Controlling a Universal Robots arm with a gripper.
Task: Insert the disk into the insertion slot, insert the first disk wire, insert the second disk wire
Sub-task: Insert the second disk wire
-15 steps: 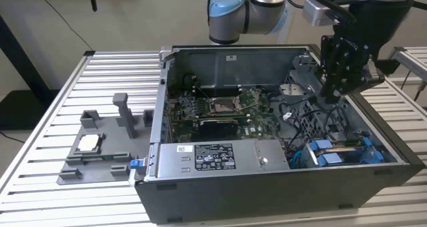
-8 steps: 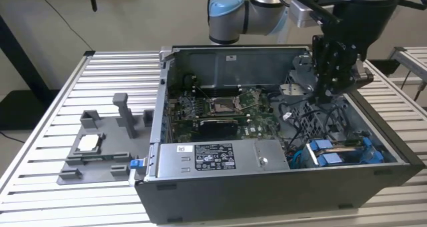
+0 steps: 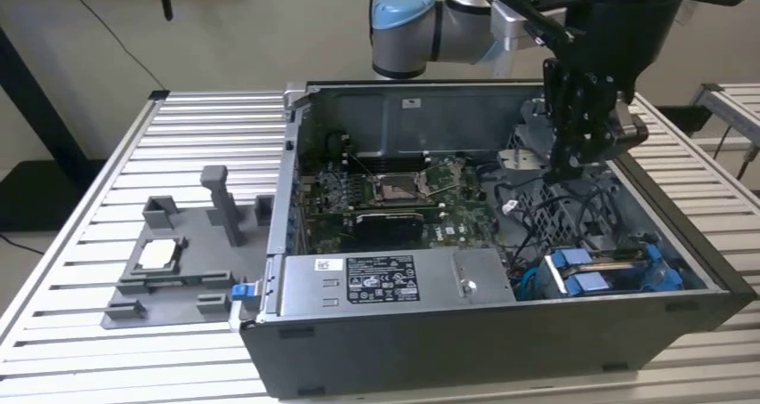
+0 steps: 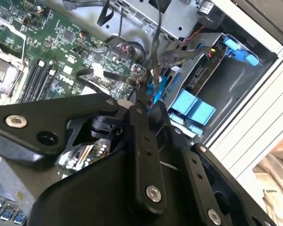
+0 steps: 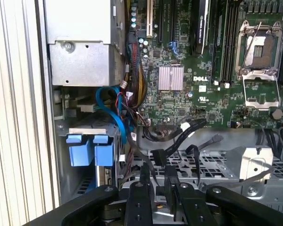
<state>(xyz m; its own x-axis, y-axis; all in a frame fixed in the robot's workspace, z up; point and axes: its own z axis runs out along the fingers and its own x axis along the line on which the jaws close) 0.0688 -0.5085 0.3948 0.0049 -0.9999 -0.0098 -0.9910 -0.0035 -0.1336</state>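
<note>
Hanging over tangled black cables (image 5: 193,129) inside the open computer case (image 3: 475,355), the gripper (image 3: 570,174) was slightly open. The disk (image 3: 608,270) sat in the insertion slot (image 5: 87,128), apart from it, near the power supply (image 3: 392,284).

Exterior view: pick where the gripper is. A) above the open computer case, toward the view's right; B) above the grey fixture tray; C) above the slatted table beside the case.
A: the gripper hangs over the inside of the open computer case, well apart from the grey fixture tray.
</note>
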